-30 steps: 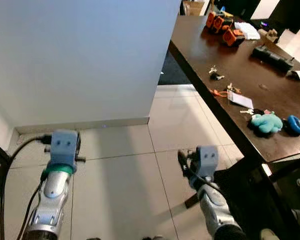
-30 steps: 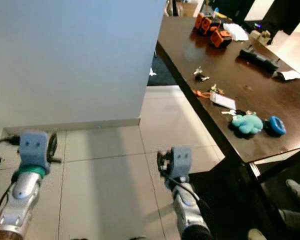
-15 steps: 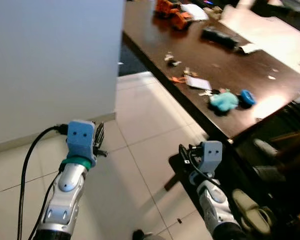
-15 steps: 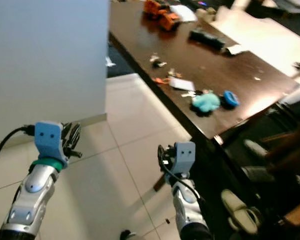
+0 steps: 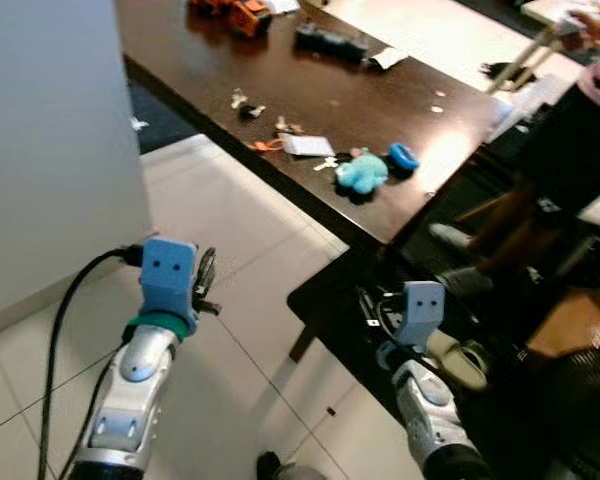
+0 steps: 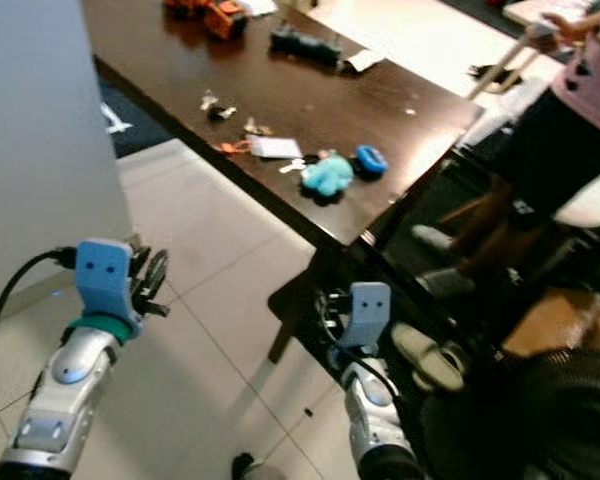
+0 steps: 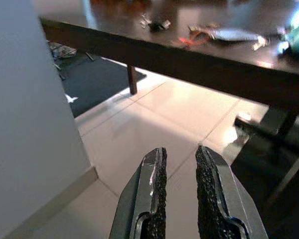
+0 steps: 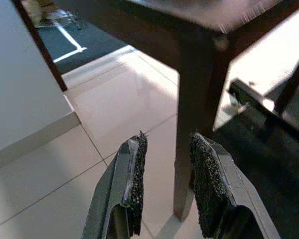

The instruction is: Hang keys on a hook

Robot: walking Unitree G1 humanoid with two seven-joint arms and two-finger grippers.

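Keys (image 5: pixel 327 163) with a teal plush keyring (image 5: pixel 361 172) lie on the dark table (image 5: pixel 200 70), well ahead of both grippers. Left gripper (image 7: pixel 178 164) and right gripper (image 8: pixel 167 149) hang empty, fingers slightly parted; the right wrist view shows the table leg (image 8: pixel 197 114).

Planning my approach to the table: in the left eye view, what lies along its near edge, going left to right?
Orange strap → white card → silver key → teal plush toy → blue ring-shaped object.

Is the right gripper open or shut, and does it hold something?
Open and empty: the right gripper shows a clear gap between its fingers, with floor tiles and a table leg behind.
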